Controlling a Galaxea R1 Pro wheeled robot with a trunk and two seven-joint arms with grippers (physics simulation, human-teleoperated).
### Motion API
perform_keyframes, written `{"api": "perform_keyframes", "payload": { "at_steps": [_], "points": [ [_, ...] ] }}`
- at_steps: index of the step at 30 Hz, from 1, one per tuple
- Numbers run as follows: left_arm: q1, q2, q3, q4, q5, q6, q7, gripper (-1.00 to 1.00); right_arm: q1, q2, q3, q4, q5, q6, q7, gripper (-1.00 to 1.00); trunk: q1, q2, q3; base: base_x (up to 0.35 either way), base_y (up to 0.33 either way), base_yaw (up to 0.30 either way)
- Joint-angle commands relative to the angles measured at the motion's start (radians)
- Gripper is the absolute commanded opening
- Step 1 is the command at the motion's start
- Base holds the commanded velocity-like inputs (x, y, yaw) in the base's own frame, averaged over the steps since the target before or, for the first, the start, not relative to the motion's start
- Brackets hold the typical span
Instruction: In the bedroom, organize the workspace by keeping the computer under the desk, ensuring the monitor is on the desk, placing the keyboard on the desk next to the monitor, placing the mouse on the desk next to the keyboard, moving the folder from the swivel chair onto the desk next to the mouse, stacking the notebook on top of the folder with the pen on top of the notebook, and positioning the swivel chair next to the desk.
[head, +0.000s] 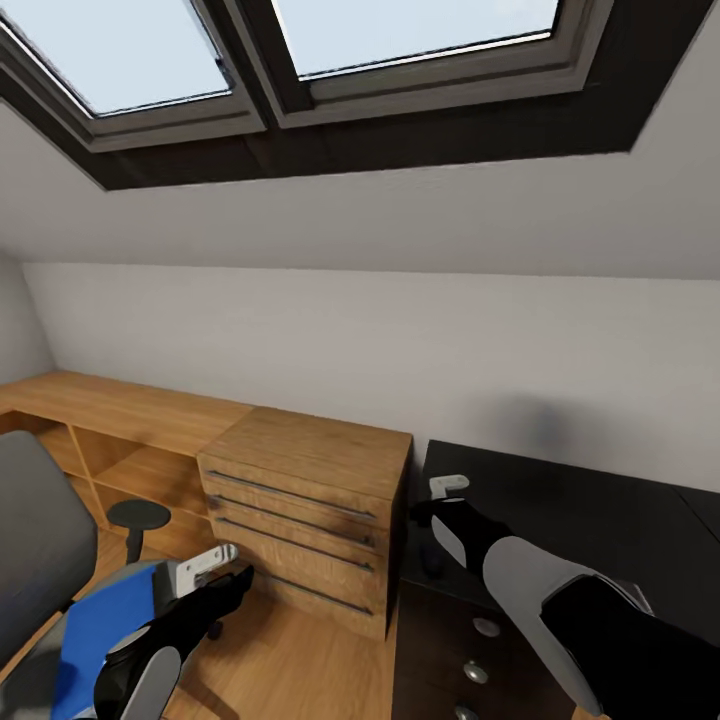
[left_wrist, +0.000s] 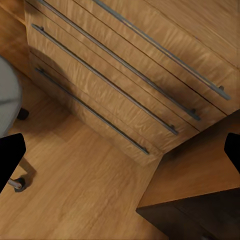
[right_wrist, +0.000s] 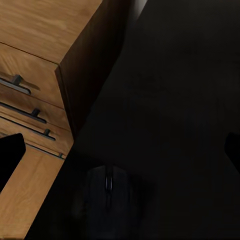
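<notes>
At far left in the head view stands the swivel chair, its grey back matte and rounded, with the bright blue folder lying flat on its seat. The left gripper hangs just beyond the folder's far end, above the wooden floor; its white and black fingers stand apart with nothing between them. The left wrist view adds what the head view misses: a chair caster on the plank floor, and the light wooden dresser seen close, with grained veneer and long thin metal bar handles across its drawer fronts.

The dresser stands beside the desk, whose top is glossy black. The right gripper hovers over the desk's left end, next to the dresser; its dark fingertips sit at opposite edges of the right wrist view, spread wide and empty. That view alone reveals the mouse, a dark domed oval lying on the black top, near the desk's edge by the dresser. Silver round knobs dot the drawer unit below.
</notes>
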Motion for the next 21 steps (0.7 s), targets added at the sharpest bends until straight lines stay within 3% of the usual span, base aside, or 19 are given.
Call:
{"api": "perform_keyframes", "payload": {
  "at_steps": [1,16,21],
  "points": [
    [-0.001,0.000,0.000,-0.001,0.010,0.002,0.011,1.00,-0.001,0.000,0.008,-0.002,-0.008,0.009,-0.005,1.00,0.004,-0.008,-0.005,0.000,0.000,0.000],
    [-0.001,-0.002,0.003,-0.001,0.011,0.003,0.012,1.00,-0.001,0.000,0.009,-0.001,-0.009,0.024,-0.004,1.00,0.062,-0.113,-0.052,0.000,0.000,0.000],
    [-0.001,-0.002,0.005,-0.001,0.011,0.003,0.012,1.00,-0.001,0.000,0.007,0.000,-0.010,0.044,0.042,1.00,0.081,-0.148,-0.067,0.000,0.000,0.000]
  ]
}}
